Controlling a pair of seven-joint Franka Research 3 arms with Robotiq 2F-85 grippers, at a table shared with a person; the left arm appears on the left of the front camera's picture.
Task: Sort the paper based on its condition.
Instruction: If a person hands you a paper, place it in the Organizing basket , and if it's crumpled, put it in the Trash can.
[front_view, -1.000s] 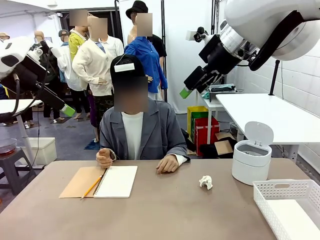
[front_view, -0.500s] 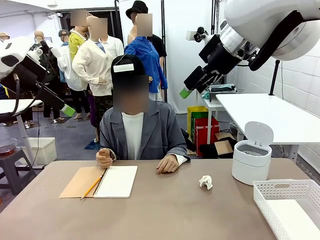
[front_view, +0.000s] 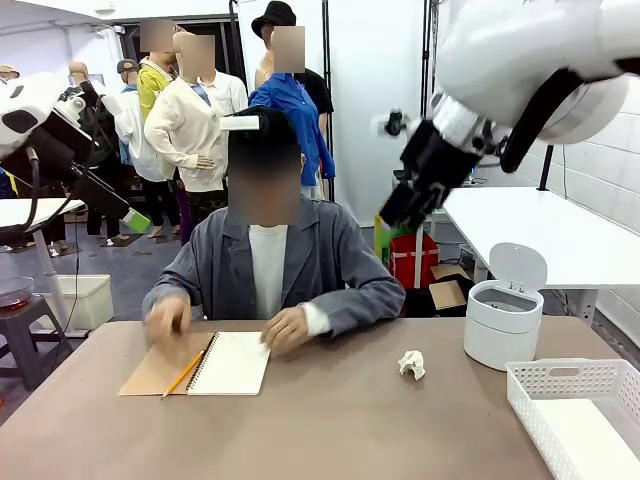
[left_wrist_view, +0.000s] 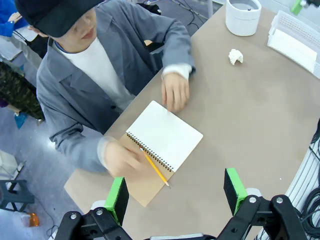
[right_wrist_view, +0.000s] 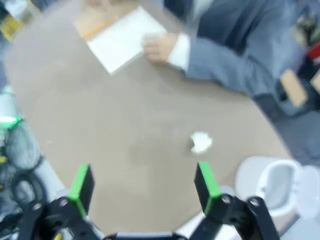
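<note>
One crumpled paper ball (front_view: 411, 364) lies on the table (front_view: 330, 430), near one white lidded bin (front_view: 504, 322) and one white basket (front_view: 580, 415). One open notebook (front_view: 230, 362) with one pencil (front_view: 185, 374) sits under the person's two hands. Both my grippers, left (left_wrist_view: 175, 192) and right (right_wrist_view: 142, 184), hang spread wide and grasp nothing.

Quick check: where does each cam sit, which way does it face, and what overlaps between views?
Front: fixed between the arms, facing the person across the table; both arms raised.
Left wrist: high above, looking down past the open left gripper at the notebook and both hands.
Right wrist: high, blurred, looking down past the open right gripper at the crumpled paper and bin.
Shared: all three show notebook, crumpled paper and bin.
</note>
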